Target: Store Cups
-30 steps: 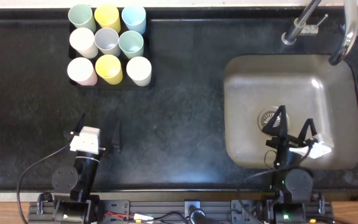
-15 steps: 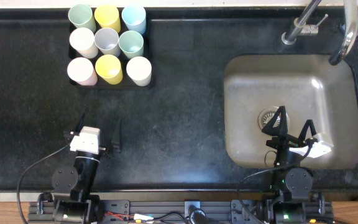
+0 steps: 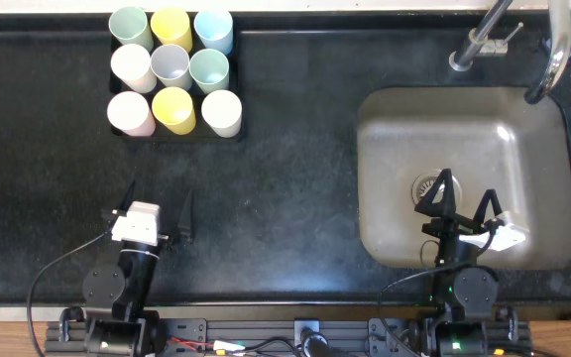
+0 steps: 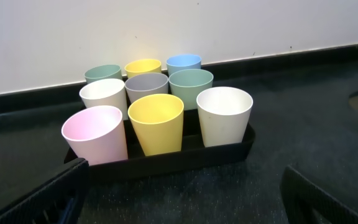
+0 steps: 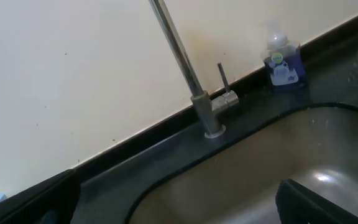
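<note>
Nine pastel plastic cups [image 3: 171,69] stand upright, three by three, in a black rectangular tray [image 4: 185,158] at the back, left of centre, of a dark speckled countertop [image 3: 295,178]. The left gripper [image 3: 159,193] sits near the tray, fingers apart, holding nothing. The right gripper [image 3: 467,188] is over the steel sink [image 3: 523,149], fingers likewise apart.

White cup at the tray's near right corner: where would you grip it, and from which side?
Likely by the rim, coming from above. The white cup stands upright, mouth open, at the tray corner, so one finger can go inside and one down its free outer wall, away from the yellow cup. That one and the green cup behind stand close.
</note>
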You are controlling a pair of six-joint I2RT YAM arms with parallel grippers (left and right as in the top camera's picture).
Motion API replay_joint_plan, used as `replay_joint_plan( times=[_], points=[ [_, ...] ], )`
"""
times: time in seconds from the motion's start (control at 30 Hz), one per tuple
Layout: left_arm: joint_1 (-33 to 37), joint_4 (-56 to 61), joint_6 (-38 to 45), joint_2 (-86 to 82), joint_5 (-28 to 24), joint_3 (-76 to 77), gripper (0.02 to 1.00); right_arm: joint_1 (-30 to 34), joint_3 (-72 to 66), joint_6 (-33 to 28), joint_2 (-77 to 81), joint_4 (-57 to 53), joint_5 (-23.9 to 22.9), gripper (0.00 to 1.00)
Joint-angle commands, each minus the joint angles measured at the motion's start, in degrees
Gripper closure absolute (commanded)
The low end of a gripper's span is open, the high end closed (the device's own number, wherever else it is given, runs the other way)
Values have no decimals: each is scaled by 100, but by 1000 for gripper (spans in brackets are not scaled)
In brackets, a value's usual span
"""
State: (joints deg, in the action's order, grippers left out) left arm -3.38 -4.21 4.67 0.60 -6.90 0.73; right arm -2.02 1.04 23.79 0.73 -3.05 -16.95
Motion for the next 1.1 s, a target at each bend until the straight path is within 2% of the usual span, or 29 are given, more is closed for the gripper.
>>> replay_joint_plan(
  times=[0.03, 1.1],
  points=[
    [-11, 26, -37, -44, -48, -28, 20, -24, -79, 20, -59, 24, -50, 3],
    [240, 24, -37, -44, -44, -28, 20, -20, -79, 20, -57, 24, -50, 5]
  ],
)
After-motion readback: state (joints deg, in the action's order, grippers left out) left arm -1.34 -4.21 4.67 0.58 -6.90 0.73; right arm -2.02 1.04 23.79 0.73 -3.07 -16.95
